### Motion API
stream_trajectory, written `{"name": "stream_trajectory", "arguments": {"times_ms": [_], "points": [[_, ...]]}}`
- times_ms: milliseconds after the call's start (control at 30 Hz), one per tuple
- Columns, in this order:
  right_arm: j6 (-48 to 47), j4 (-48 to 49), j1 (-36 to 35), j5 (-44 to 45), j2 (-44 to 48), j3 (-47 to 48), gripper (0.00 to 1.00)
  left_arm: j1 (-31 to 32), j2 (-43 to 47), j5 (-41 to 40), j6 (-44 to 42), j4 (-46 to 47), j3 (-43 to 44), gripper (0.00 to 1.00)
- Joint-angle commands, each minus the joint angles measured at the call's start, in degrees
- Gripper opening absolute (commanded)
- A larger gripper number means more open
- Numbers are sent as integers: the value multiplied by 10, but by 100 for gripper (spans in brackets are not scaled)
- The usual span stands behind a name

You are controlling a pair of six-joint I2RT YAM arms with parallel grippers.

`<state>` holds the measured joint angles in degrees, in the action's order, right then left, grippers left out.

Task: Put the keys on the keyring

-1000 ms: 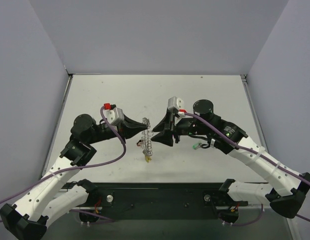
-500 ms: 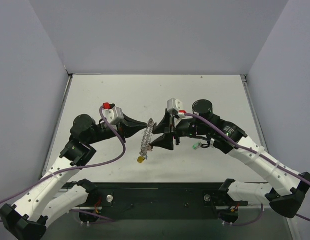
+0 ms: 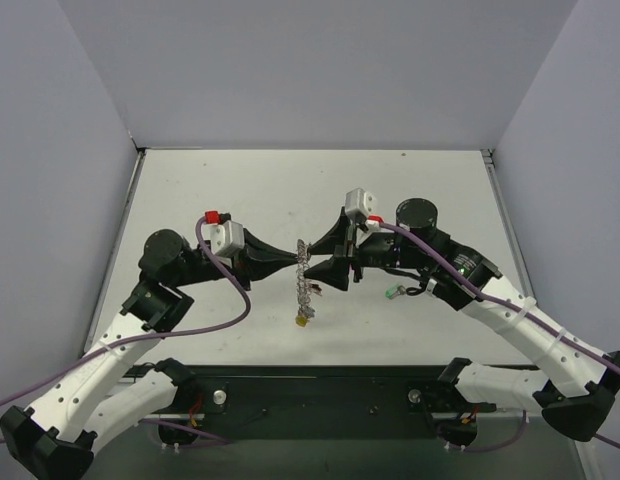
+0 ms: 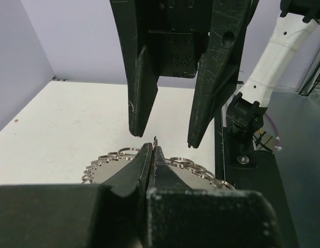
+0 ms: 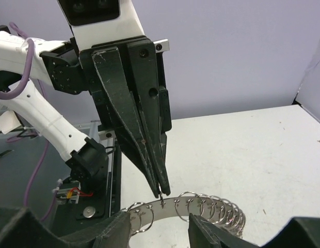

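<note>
The keyring (image 3: 304,276), a thin silver band fringed with small wire loops, hangs in the air at the table's middle. My left gripper (image 3: 295,258) is shut on one of its loops; the left wrist view shows the pinched tips (image 4: 152,150) with the keyring (image 4: 114,157) curving behind them. A yellow-headed key (image 3: 304,320) dangles from the ring's bottom. My right gripper (image 3: 318,262) faces it, open, its fingers both to the right of the band without touching. In the right wrist view the keyring (image 5: 218,207) arcs beyond my right gripper (image 5: 160,228) fingers. A green-headed key (image 3: 393,293) lies on the table.
The white table (image 3: 230,190) is walled by grey panels at the back and sides. Both arms' black bases sit along the near edge (image 3: 320,400). The right arm's forearm passes to the right of the green key.
My right gripper has opened and drawn back a little to the right. The keyring swung left with the yellow key, then came back to hang nearly straight down.
</note>
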<state>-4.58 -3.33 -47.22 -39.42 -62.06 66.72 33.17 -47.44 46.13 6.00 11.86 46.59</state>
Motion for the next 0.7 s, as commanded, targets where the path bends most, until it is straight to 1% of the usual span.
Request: {"name": "stream_trajectory", "arguments": {"times_ms": [0,133,400,567,600,667], "points": [[8,63,4,-32,2,14,46,-2,-5,40,16,62,15,0],[12,70,4,-41,-5,17,42,-2,-6,41,21,72,13,0],[17,73,4,-63,-24,21,26,-2,-6,42,45,116,0,0],[27,86,4,-63,-27,19,17,-2,-11,48,55,127,-1,0],[29,89,4,-63,-26,18,13,-2,-12,51,57,127,0,0],[32,92,4,-60,-24,18,2,-2,-16,56,59,126,2,0]]}}
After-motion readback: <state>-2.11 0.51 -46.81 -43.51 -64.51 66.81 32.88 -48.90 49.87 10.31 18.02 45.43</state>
